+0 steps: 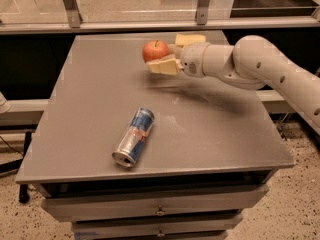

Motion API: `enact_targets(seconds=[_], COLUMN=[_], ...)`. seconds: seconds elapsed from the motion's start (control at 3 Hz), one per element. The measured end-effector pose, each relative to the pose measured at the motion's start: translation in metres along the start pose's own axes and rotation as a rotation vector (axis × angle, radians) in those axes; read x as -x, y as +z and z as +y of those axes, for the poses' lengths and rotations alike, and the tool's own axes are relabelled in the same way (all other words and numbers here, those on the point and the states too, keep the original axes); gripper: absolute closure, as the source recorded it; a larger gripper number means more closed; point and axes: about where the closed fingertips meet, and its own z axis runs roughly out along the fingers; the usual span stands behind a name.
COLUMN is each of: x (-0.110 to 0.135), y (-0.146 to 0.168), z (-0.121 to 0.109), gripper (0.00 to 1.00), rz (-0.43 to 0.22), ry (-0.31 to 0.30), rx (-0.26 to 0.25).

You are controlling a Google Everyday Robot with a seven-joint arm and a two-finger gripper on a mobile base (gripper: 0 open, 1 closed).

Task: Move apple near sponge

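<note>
A grey table [90, 109] holds a drink can [134, 136] lying on its side near the front edge. Farther back, the arm reaches in from the right. Its gripper [160, 60] clasps the apple [155, 50], which seems to hang just above the tabletop. Just beyond, at the far edge, lies the sponge [190, 39]. The carry looks nearly finished. The next move likely calls for lowering the apple beside the sponge and letting go.
</note>
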Motion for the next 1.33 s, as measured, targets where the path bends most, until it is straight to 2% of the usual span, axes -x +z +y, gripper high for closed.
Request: enact_targets(seconds=[0.33,0.67,1.0,1.33], x=[-0.012,-0.029,-0.035,-0.037], y=[-0.008,-0.04,-0.073,-0.099], z=[-0.019,-0.072,-0.125,-0.169], gripper=[1.0,1.0,1.0,1.0], rz=[0.015,0.026,0.01,0.001], ry=[0.012,0.027,0.022,0.011], rx=[-0.054,-0.179,-0.305,-0.401])
